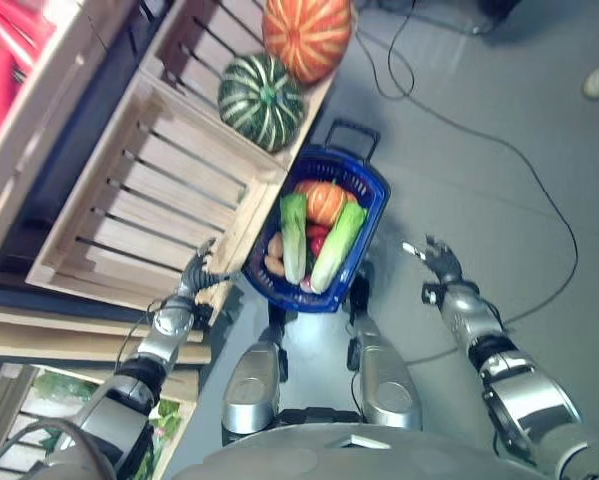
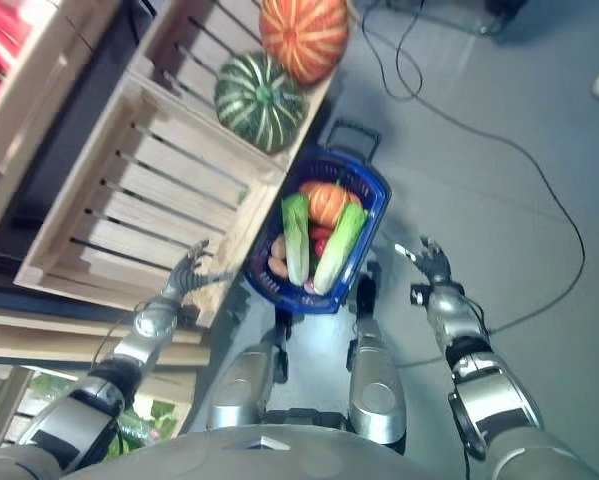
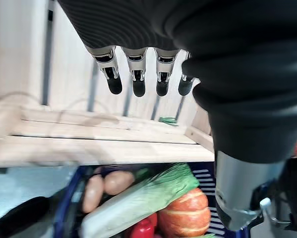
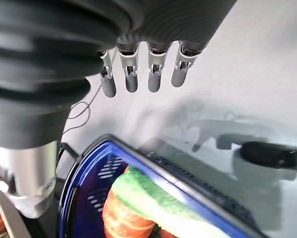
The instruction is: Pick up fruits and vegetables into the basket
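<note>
both hands open, apparently clear of basket.

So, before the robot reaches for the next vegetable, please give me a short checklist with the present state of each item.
1. Left hand free: ok, fingers straight, holding nothing, at the wooden crate's front edge.
2. Right hand free: ok, open above the floor.
3. Basket within reach: ok, between both hands.
4. Room in basket: not ok, the two cabbages and small pumpkin nearly fill it.
5. Produce left: ok, green pumpkin and orange pumpkin sit in the far crate.
</note>
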